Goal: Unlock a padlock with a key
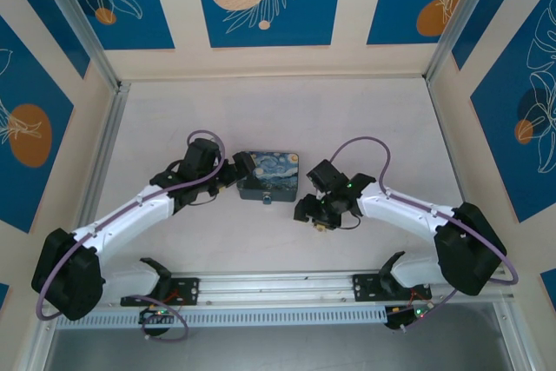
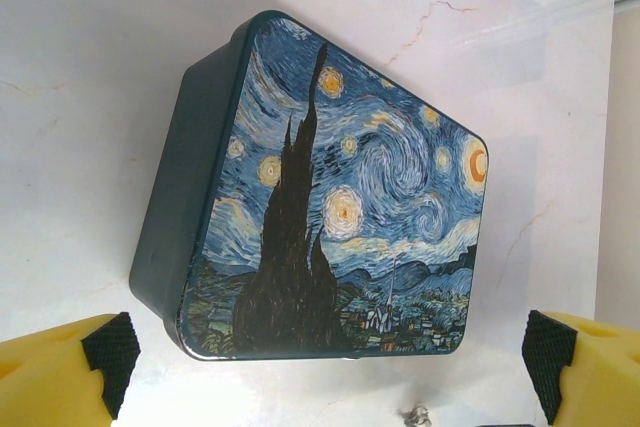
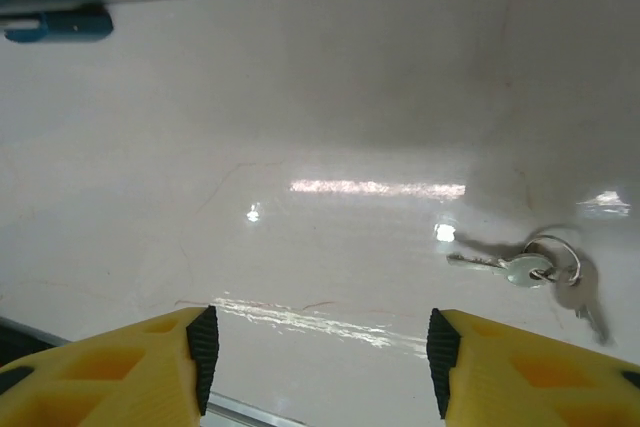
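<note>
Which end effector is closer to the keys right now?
Right. The keys lie just ahead of the right end effector, off to the right in its wrist view. The left end effector is at the left end of the box, pointing at it.

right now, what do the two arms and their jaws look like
Both the left arm and right arm have white links, black joint housings and a looping purple cable. Their jaws are chunky yellow with black textured pads; a green light glows on the right wrist.
</note>
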{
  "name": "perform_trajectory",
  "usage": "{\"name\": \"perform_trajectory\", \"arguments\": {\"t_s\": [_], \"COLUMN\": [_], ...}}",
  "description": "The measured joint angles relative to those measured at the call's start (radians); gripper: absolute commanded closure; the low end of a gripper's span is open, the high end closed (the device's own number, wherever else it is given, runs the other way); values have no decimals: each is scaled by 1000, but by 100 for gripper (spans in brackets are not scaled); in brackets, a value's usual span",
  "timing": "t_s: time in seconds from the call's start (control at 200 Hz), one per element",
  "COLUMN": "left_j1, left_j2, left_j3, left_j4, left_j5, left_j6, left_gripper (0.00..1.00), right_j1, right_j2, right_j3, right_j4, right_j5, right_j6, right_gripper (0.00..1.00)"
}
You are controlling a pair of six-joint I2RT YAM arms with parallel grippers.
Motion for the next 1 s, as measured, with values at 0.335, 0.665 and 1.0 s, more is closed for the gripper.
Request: {"name": "perform_trajectory", "arguments": {"t_s": [0.335,0.665,1.0], "left_j1": [0,0,0], "left_j2": [8,10,25], "left_j3": [0,0,11], "left_j4": [0,-3,-3], "left_j5": [0,0,0], "left_j6": [0,1,5], "left_gripper": [0,0,0], "right_j1": [7,14,38], "right_j2": [31,122,122], "right_j3": [48,57,69], "right_j4": [-137,-209,-252], "right_j5": [148,197,200], "right_j6": [-71,-188,-259], "right_gripper": [40,39,39]}}
